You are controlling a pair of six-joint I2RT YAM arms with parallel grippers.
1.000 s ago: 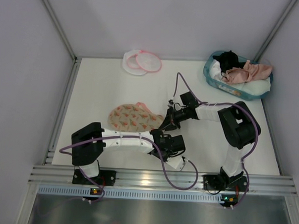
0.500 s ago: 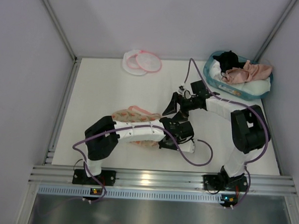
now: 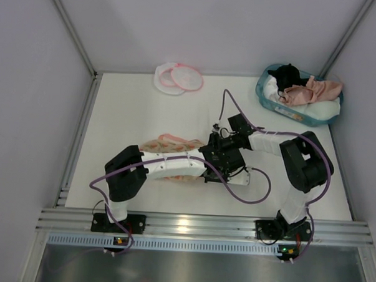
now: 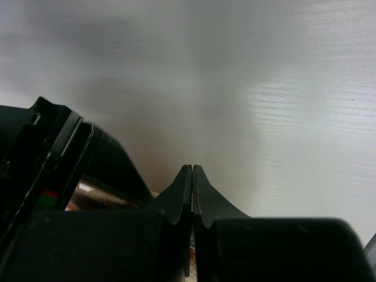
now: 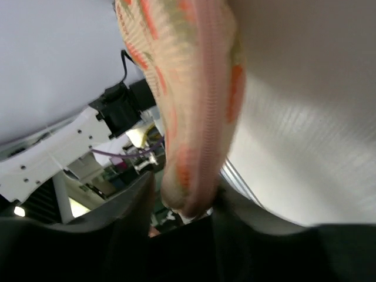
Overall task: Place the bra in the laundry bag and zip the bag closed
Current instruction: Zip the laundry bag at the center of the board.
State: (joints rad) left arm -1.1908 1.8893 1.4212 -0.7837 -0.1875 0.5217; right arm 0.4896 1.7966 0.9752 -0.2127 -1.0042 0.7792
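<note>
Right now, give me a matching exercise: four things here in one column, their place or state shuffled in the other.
1 laundry bag
2 bra
3 orange-printed padded piece
4 left gripper

A in the teal basket
B shut
C far edge, near the back wall
D middle of the table

Pairs: 1-C, 2-A, 3-D, 4-B

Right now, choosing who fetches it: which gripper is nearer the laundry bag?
Right. The right gripper lies well nearside and slightly right of the laundry bag; the left gripper lies just nearside of the right one, farther off.
</note>
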